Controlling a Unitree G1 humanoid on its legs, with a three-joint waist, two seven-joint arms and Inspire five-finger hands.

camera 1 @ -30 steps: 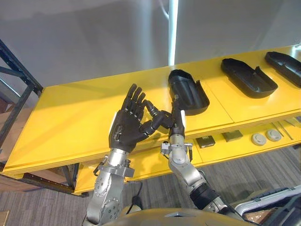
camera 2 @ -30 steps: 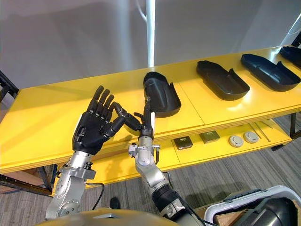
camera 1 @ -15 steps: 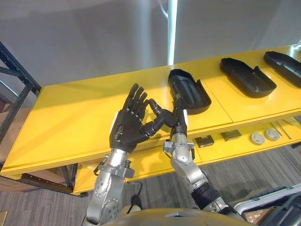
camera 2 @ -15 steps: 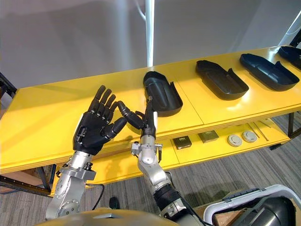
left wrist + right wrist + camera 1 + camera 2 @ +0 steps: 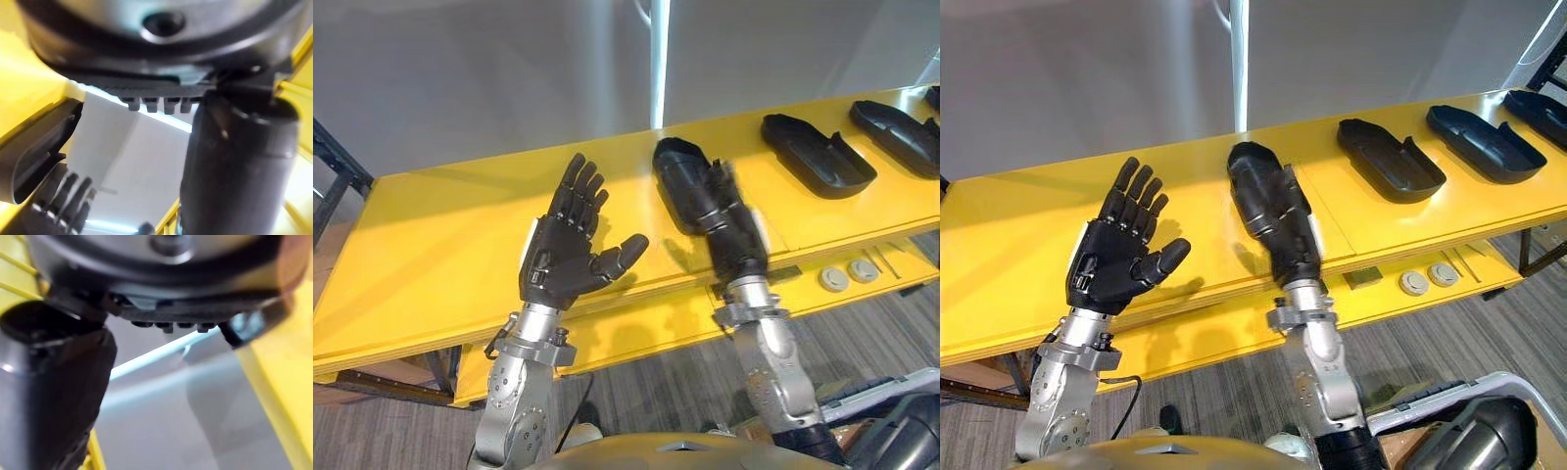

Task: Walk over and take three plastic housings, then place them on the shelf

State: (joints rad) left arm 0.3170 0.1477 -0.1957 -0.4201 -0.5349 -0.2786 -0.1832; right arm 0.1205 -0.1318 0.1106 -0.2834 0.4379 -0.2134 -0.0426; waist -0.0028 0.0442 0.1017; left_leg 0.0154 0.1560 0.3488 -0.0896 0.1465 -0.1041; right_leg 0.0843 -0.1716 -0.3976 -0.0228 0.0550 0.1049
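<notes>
Fingers (image 5: 578, 201) of the left hand (image 5: 560, 266) are straight and spread, holding nothing, above the yellow shelf (image 5: 431, 230). The right hand (image 5: 1291, 240) reaches straight-fingered over the nearest plastic housing (image 5: 674, 181); contact is unclear. The housing lies hollow-up, lengthwise front-to-back. A second housing (image 5: 818, 157) and a third housing (image 5: 898, 132) lie to its right.

No readable text, labels or numbers anywhere.
</notes>
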